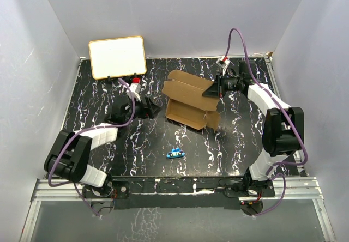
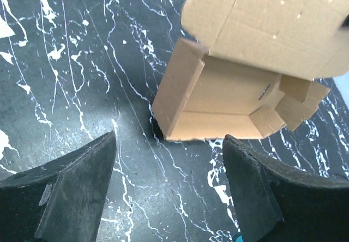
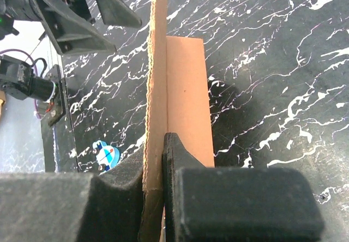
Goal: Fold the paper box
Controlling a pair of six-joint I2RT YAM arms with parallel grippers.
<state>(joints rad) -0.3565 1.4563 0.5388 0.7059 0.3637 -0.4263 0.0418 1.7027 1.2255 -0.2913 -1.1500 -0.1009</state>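
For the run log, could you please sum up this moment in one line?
paper box half-folded, lid flap up | right fingers shut on lid flap | left fingers open, short of box, not touching

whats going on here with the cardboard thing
Two robot arms are folding a brown paper box on a black marbled table. The right fingers are shut on the edge of the box's raised lid flap. The left fingers are open beside the box's open tray, not touching it. Not all the walls are up and the lid is not yet closed.
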